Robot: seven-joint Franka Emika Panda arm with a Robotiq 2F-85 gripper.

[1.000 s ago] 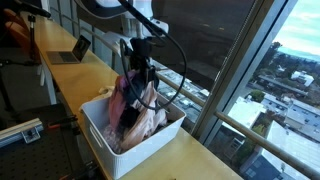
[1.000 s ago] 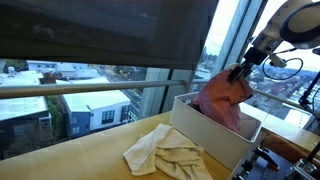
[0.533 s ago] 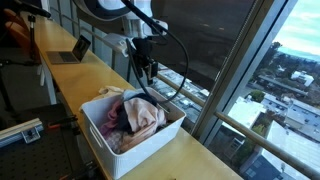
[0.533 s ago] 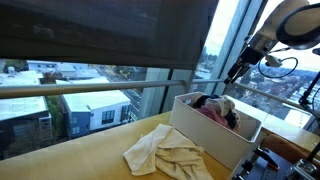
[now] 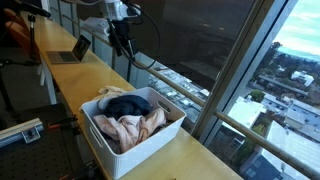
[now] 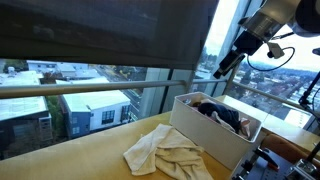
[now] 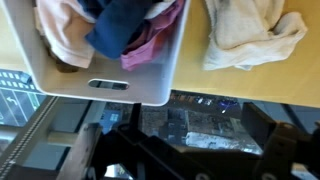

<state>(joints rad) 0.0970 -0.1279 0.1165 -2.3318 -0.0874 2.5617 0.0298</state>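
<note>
A white plastic basket [image 5: 100, 140] [image 6: 190, 118] [image 7: 110, 88] stands on the wooden counter by the window. It holds a pink garment [image 5: 128, 126] [image 7: 152, 45], a dark blue one [image 5: 126, 103] [image 7: 118, 25] and a pale one [image 7: 60, 30]. My gripper [image 5: 123, 40] [image 6: 222, 70] [image 7: 180, 148] hangs well above the basket, open, with nothing between its fingers. A crumpled beige cloth [image 6: 168, 150] [image 7: 250, 35] lies on the counter beside the basket.
An open laptop [image 5: 72, 48] sits farther along the counter. Tall window glass [image 5: 210, 40] and a railing run close behind the basket. In the wrist view the counter's edge drops off to the city below.
The gripper opened and let go of the pink garment, which dropped into the basket. The arm then rose up and away from the basket.
</note>
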